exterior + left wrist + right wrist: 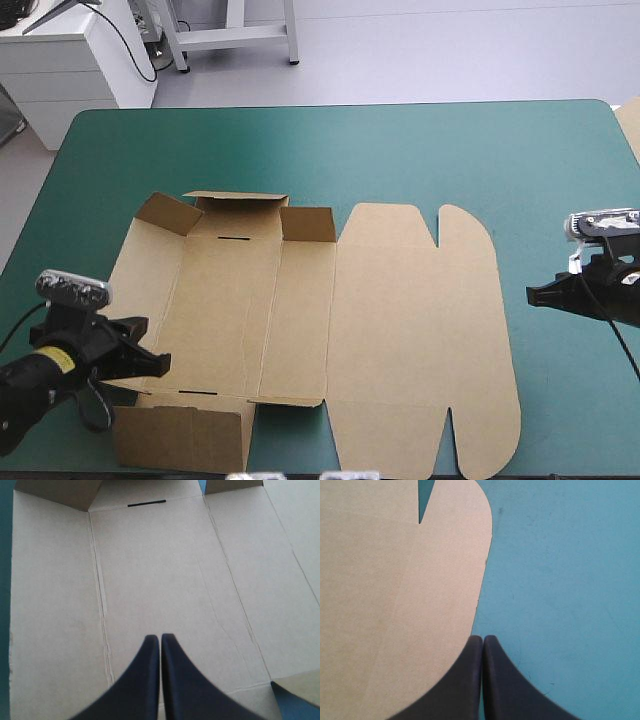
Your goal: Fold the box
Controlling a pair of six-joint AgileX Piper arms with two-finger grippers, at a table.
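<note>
Readable text: none in any of the three views.
Box (pixel 300 300): plain brown board with no print, brand or number to be read. The short dark strokes near its far and near walls are cut slots, not writing.
Yellow sticker (pixel 58 360): sits on the left arm (pixel 28 385) just behind the wrist. Any marks on it are too small to read.
Desk (pixel 400 150): teal-green cover with no lettering or sign.

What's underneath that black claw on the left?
The left gripper, shut, is over a flat panel of the brown box. The teal-green table cover beneath that panel is hidden by the board.
</note>
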